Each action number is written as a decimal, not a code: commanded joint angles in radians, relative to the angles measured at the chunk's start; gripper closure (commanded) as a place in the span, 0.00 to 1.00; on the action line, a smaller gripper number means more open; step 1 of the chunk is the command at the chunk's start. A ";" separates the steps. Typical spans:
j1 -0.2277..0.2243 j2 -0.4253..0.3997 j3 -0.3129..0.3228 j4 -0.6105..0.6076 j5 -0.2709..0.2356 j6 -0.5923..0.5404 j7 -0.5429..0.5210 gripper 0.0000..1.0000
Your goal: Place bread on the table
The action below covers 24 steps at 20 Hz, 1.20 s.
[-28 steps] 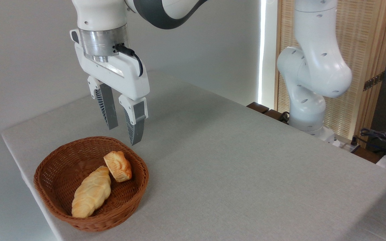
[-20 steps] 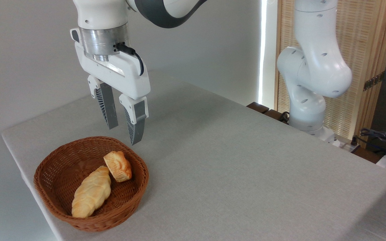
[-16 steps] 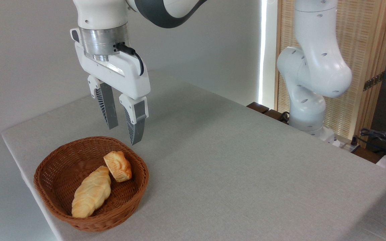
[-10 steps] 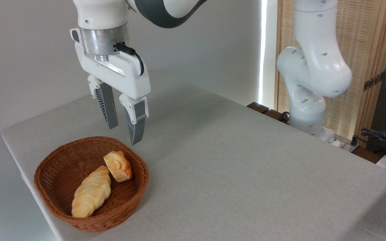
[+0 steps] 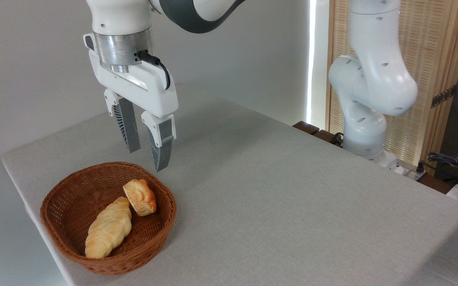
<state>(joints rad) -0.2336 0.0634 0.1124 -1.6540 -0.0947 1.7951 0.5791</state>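
Bread (image 5: pixel 140 197) lies in the basket (image 5: pixel 64 202) beside the braided loaf (image 5: pixel 108 228), fingers (image 5: pixel 161 153) spread apart, empty, above.

My white robot arm (image 5: pixel 372 79), upper links beyond the top edge; dark cabled clutter (image 5: pixel 457 165) at right edge, unidentifiable.

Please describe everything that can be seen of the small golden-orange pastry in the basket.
The small golden-orange pastry is short and stubby, with scored, leaf-like lines on its baked-looking, glossy top. It looks whole. It lies tilted inside the brown wicker basket, near the back right wall, and its lower left end touches the longer pale braided loaf. The open gripper hangs above it and does not touch it.
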 commanded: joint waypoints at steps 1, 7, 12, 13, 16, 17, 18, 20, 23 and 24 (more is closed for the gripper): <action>-0.012 0.006 0.003 0.013 0.001 -0.039 0.001 0.00; -0.016 0.050 -0.043 0.007 0.000 0.007 -0.001 0.00; -0.016 0.105 -0.057 -0.001 0.004 0.110 0.005 0.00; -0.016 0.119 -0.059 -0.001 0.007 0.128 0.008 0.00; -0.016 0.151 -0.063 -0.001 0.020 0.139 0.024 0.00; -0.016 0.163 -0.063 -0.001 0.020 0.139 0.053 0.00; -0.016 0.174 -0.063 -0.001 0.020 0.139 0.080 0.00; -0.016 0.190 -0.065 -0.001 0.020 0.139 0.091 0.00; -0.018 0.207 -0.079 -0.001 0.020 0.139 0.094 0.00; -0.018 0.208 -0.086 -0.001 0.020 0.138 0.097 0.00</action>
<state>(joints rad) -0.2470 0.2613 0.0435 -1.6585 -0.0932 1.9229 0.6630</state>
